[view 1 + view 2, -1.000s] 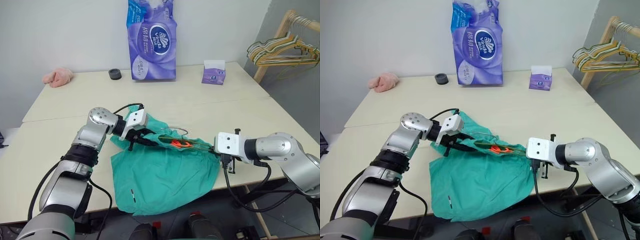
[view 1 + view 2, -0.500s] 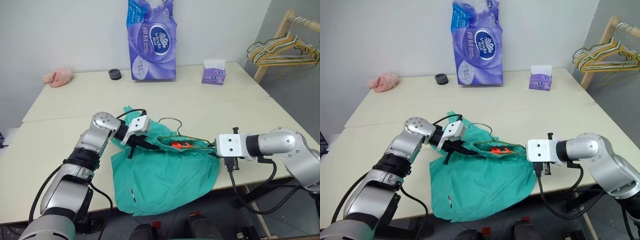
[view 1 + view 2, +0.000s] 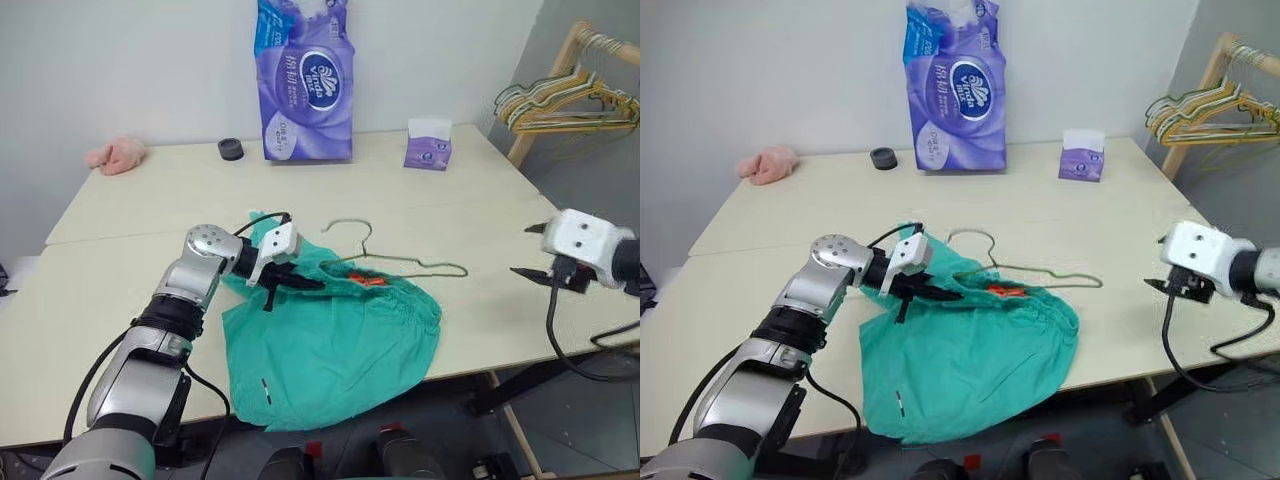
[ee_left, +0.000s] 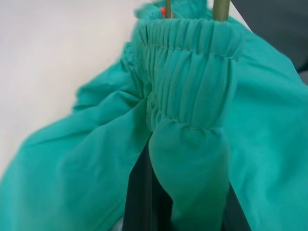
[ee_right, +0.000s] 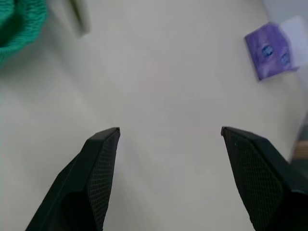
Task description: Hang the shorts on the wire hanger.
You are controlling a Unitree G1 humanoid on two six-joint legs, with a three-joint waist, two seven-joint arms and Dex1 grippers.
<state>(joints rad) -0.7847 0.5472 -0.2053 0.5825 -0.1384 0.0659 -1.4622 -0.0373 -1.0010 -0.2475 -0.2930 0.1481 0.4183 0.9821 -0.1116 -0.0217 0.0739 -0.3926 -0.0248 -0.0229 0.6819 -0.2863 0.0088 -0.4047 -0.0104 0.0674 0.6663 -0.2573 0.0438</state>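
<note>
Left eye view: tissue pack point(image 3: 305, 85), tissue box point(image 3: 428, 146) behind shorts point(image 3: 330, 340).

Plain test room, laundry setup: pale bench point(image 3: 150, 200) against bare white wall, wooden rack with wire hangers point(image 3: 560, 100) upper right, tissue pack point(image 3: 305, 80) top centre.

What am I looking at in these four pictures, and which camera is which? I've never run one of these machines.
It is a two-armed robot at a table. The two wide pictures come from cameras on its head, looking down over its arms. The two close pictures come from cameras on its wrists. On the table lie green shorts with a wire hanger pushed partway into the waistband. The left gripper is shut on the shorts' waistband, seen up close in the left wrist picture. The right gripper is open, holds nothing and hangs over bare table. Farther back are a purple tissue pack, a small purple box, a black ring and a pink cloth.
</note>
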